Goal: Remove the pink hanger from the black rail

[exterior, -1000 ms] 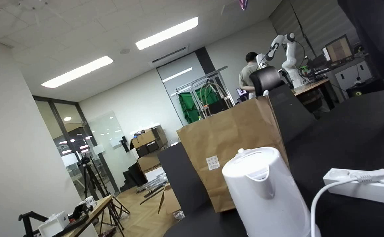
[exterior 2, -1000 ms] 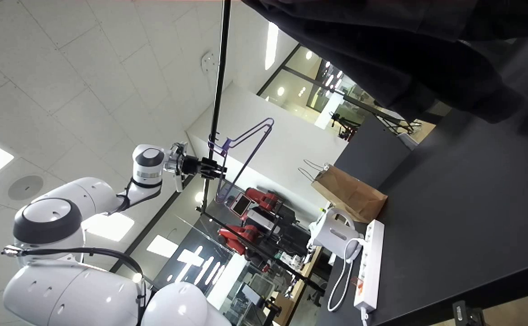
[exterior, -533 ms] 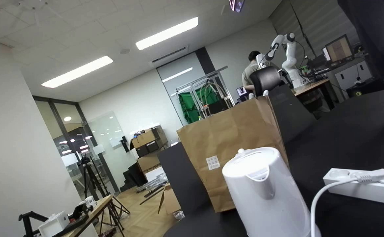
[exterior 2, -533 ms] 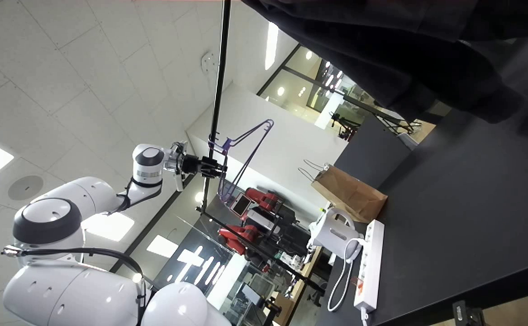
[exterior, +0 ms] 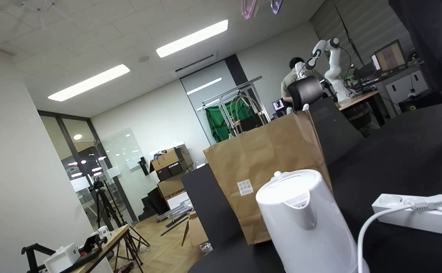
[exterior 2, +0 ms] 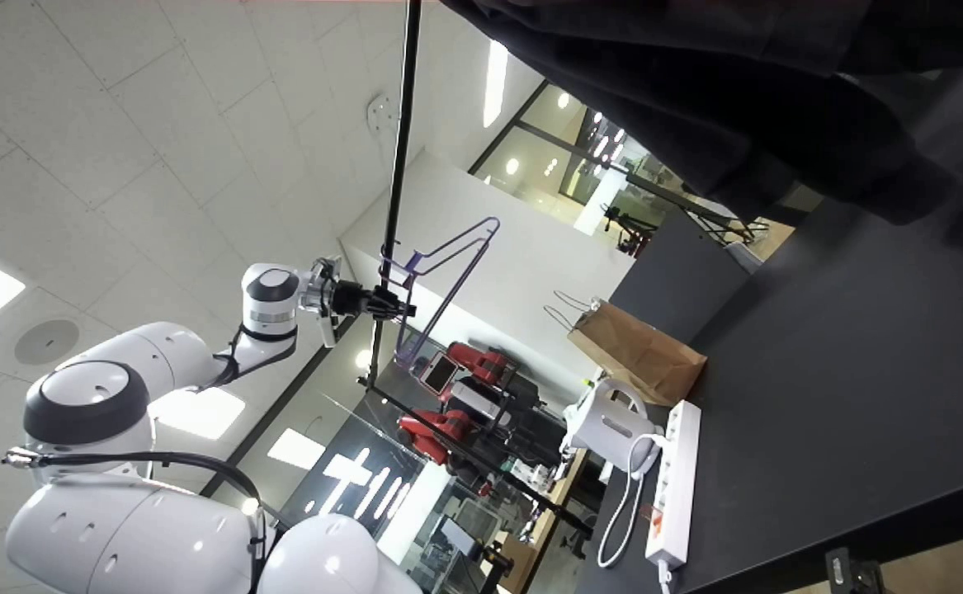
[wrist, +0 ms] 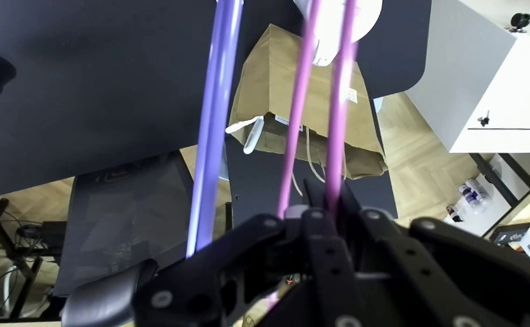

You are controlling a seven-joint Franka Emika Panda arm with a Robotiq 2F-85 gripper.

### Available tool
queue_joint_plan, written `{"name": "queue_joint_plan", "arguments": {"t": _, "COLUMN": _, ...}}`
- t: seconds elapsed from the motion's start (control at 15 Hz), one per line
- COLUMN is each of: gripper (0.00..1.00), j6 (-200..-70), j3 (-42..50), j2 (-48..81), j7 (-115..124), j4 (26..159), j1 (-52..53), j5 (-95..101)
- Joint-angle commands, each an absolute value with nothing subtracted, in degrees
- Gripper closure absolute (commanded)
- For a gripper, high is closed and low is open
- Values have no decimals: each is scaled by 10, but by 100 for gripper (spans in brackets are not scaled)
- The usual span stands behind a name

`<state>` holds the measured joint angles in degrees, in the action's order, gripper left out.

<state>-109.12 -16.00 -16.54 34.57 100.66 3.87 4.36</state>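
In the wrist view, two pink bars of the pink hanger (wrist: 339,113) run down toward my gripper (wrist: 333,192). The right-hand bar passes between the dark fingertips, which are closed on it. The left-hand bar lies just outside the fingers. An exterior view shows only the lower tip of the pink hanger (exterior: 247,15) at the top edge. Elsewhere, my gripper (exterior 2: 408,311) reaches the hangers under the black rail (exterior 2: 401,124), where a hook loops at the rail. There the pink and purple outlines overlap, so I cannot tell which hook is which.
A purple hanger (wrist: 215,127) hangs close beside the pink one. Below stand a brown paper bag (exterior 2: 638,346) and a white kettle (exterior 2: 613,433) on the dark table (exterior 2: 828,363), with a white power strip (exterior 2: 679,478). Dark clothing (exterior 2: 737,107) fills the upper right.
My gripper's fingers have come together on the pink bar, while the arm has stayed in place. In an exterior view the pink tip has swung left, apart from the purple one.
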Motion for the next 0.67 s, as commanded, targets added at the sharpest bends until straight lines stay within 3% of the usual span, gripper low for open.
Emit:
{"name": "queue_joint_plan", "arguments": {"t": 0.0, "gripper": 100, "j6": -1083, "j3": -161, "j2": -166, "j7": 371, "j4": 999, "j1": 39, "j5": 57}}
{"name": "queue_joint_plan", "arguments": {"t": 0.6, "gripper": 98, "j6": -1062, "j3": -161, "j2": -184, "j7": 352, "j4": 987, "j1": 51, "j5": 41}}
